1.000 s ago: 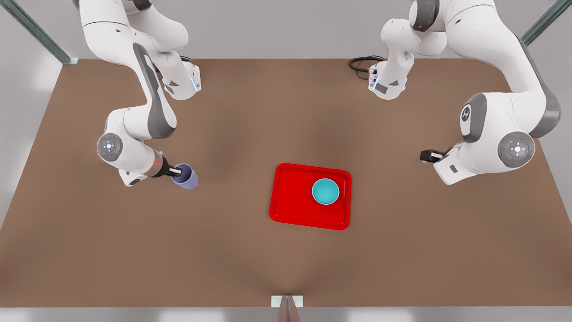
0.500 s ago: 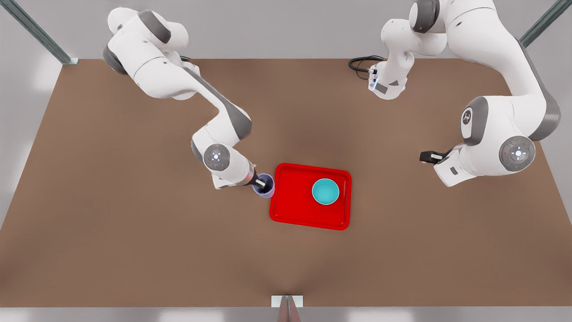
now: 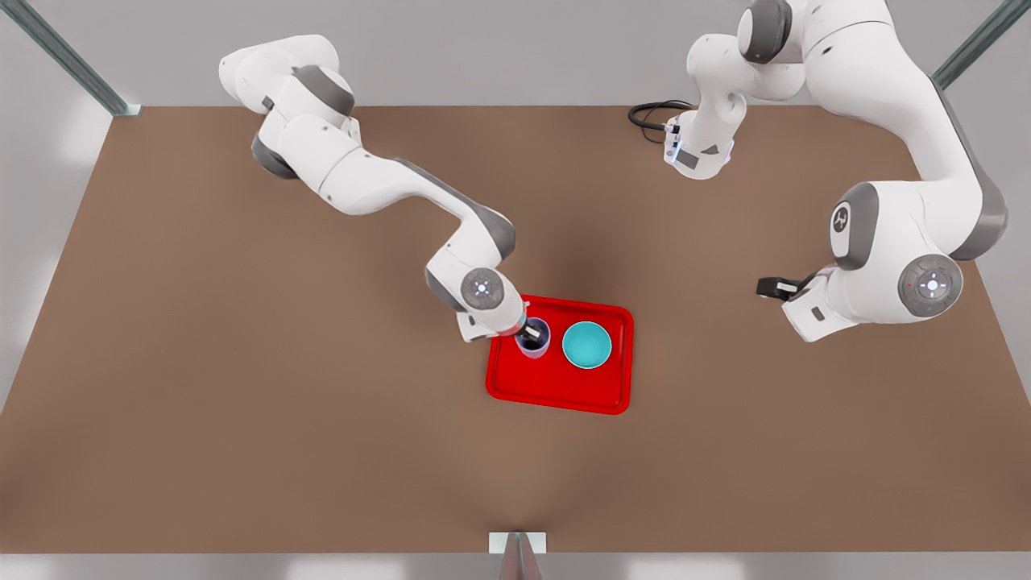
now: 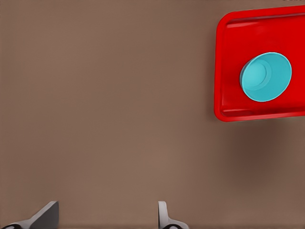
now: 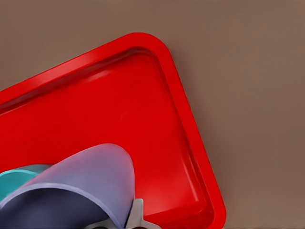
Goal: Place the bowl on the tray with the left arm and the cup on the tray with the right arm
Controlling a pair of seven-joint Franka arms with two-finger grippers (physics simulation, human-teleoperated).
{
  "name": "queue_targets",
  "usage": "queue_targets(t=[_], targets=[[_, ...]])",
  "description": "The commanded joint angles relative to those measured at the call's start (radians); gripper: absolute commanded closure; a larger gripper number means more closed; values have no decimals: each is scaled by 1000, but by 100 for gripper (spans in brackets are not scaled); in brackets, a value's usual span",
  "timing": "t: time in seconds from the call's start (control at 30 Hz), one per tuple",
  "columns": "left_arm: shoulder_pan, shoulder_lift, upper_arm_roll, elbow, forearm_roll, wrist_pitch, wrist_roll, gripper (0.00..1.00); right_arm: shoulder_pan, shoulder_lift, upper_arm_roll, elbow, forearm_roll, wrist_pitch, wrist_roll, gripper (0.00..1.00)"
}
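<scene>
The right gripper [image 3: 532,331] pinches the cup [image 3: 534,339] by its rim, one finger inside the dark interior and one outside, and holds it over the tray [image 3: 556,387] at the end on the front view's left. The cup looks light, stiff and smooth, so a rim pinch probably suits it, though the thin tapered wall could slip or tip on release. The bowl [image 3: 586,345] already sits in the tray just beside the cup, apart from it, leaving little room on that side. The left gripper [image 3: 775,283] waits, fingers spread and empty, over the bare table [image 3: 242,403], well apart from the tray.
</scene>
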Motion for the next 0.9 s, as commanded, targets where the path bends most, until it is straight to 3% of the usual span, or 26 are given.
queue_targets(t=[0.0, 0.07, 0.1, 0.13, 0.3, 0.5, 0.53, 0.63, 0.7, 0.77, 0.87], targets=[[0, 0, 0, 0, -2, 0, 0, 0, 1, 6, 0, 0, -14, -2, -2, 79], [0, 0, 0, 0, -2, 0, 2, 0, 1, 21, 12, -3, -28, -2, -33, 79], [0, 0, 0, 0, -2, 0, 2, 0, 1, 22, 11, -6, -31, -3, -59, 57], [0, 0, 0, 0, -2, 0, 2, 0, 1, 22, 12, -8, -55, -3, -59, 0], [0, 1, 0, 0, -2, 0, 2, 0, -1, 18, 12, -8, -57, -3, -64, 0], [0, 0, 0, 2, -2, 0, -2, 0, -62, -135, -44, -4, -48, -149, -243, 0], [0, 0, 0, 2, -2, 0, -2, 0, -90, -191, -86, -4, -34, -222, -341, 0], [0, 1, 0, 2, -2, 0, -2, 0, -229, -480, -423, -14, 233, -465, -962, 0], [0, 1, 0, 2, -2, 0, -2, 0, -235, -596, -650, -27, 328, -592, -1202, 0], [0, 1, 0, 0, -2, 0, -2, 0, -238, -663, -693, -124, 331, -586, -1245, 0], [0, 1, 0, 2, -4, 9, -5, 0, -269, -718, -679, -244, 330, -542, -1242, 0]])
